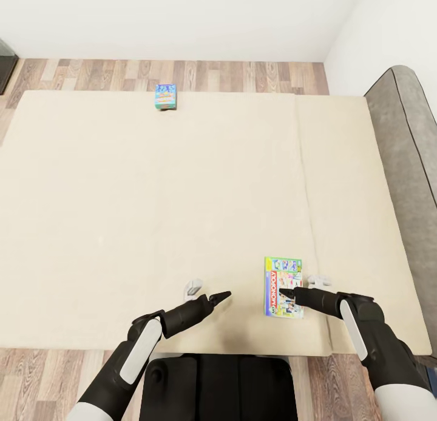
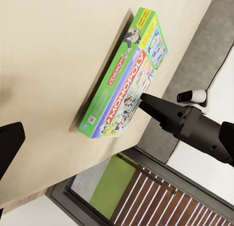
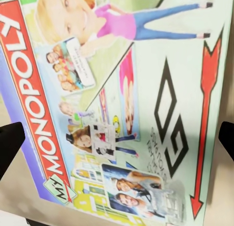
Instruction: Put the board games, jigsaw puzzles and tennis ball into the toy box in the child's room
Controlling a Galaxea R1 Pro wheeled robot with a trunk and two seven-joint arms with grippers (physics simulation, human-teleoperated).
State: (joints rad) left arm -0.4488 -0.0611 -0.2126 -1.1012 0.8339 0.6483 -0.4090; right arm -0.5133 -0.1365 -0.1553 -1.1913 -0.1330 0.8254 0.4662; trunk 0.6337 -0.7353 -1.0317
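- the monopoly box (image 1: 283, 287) lies flat near the near edge of the bed (image 1: 152, 215), toward the headboard (image 1: 413, 148); a flat printed carton, glossy green rim, white and red face.
- the right gripper (image 1: 287, 293) hovers close over that lid; in the right wrist view its dark fingertips (image 3: 10, 147) stand wide apart at either side of the box, holding nothing.
- step in hand, as i judge it: the first pickup from the bed. next the jaws must drop over the box's edges and close across its width.
- the left gripper (image 1: 223, 296) points over bare mattress just beside the box, empty; how far it is open i cannot tell.
- the smaller blue box (image 1: 165, 97) sits at the far edge, well apart.
- mattress cream and smooth, headboard grey and padded, wood-plank floor (image 1: 182, 75) beyond.
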